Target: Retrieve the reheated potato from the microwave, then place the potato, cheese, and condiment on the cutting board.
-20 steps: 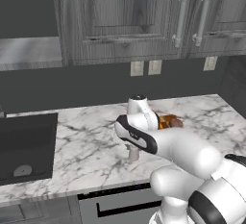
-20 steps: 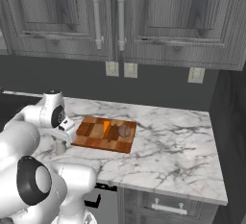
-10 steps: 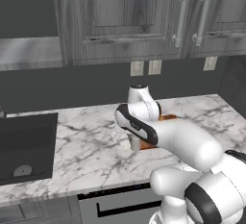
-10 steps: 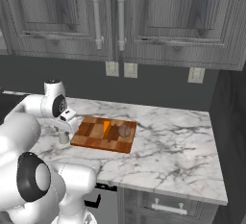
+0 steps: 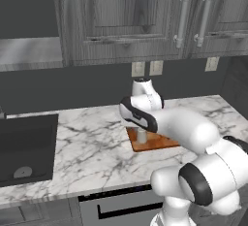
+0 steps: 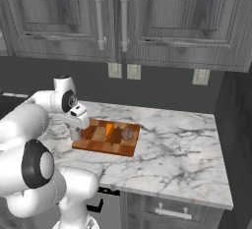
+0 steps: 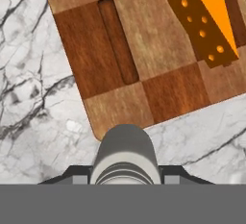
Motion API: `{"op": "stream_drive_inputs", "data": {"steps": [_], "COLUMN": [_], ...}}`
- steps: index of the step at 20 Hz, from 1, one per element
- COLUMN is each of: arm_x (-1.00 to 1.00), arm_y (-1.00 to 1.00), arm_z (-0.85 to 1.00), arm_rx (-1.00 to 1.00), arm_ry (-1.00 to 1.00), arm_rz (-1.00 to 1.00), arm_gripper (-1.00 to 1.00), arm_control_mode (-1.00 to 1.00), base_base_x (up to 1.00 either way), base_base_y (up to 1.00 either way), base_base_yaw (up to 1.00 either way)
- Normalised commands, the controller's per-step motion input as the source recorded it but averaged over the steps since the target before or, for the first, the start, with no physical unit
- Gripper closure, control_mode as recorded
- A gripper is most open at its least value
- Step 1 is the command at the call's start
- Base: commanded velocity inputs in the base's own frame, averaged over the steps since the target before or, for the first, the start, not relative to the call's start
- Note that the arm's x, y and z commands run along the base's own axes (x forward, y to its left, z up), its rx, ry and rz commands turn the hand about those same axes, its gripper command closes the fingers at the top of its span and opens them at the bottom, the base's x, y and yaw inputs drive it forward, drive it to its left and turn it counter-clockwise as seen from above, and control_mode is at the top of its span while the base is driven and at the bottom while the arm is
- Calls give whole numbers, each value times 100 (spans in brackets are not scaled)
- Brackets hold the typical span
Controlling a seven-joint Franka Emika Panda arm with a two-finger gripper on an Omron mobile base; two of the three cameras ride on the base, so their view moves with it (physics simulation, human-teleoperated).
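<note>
Between my finger tips, at the 6 o'clock edge of the hand view, stood the condiment (image 7: 125, 155), a small pale shaker seen cap-on from above. My gripper (image 7: 125, 179) was closed narrowly on it, the dark tips flanking its body at 9 and 3 o'clock.

Handling: I judged the condiment light, rigid and smooth-sided, likely to slip or tip if pinched near the narrower cap; the hold belonged on the wider body below the cap, where I appeared to have it.

Orientation: its long axis ran vertically, cap up, in line with my hand, as the left base view (image 5: 141, 136) also suggested.

Position: in the hand view the shaker sat over the near corner of the cutting board (image 7: 144, 74); whether it touched the surface I could not tell. From the right base view the board (image 6: 101, 145) lay on the marble counter (image 6: 177, 149), carrying the orange cheese (image 6: 109, 131) wedge and the potato (image 6: 127, 133) toward 3 o'clock of the shaker.
</note>
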Motion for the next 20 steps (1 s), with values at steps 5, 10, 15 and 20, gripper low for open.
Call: {"op": "stream_drive_inputs", "data": {"steps": [5, 10, 15, 20], "arm_x": [30, 28, 25, 26], "arm_y": [-24, -6, 0, -5], "arm_z": [-2, -10, -17, -19], "arm_rx": [0, 0, 0, 0], "arm_ry": [0, 0, 0, 0], "arm_rz": [0, 0, 0, 0], "arm_gripper": [100, 100, 100, 100], "arm_control_mode": [-100, -100, -100, -100], "base_base_x": [0, 0, 0, 0], "base_base_y": [0, 0, 0, 0], "base_base_yaw": [0, 0, 0, 0]}}
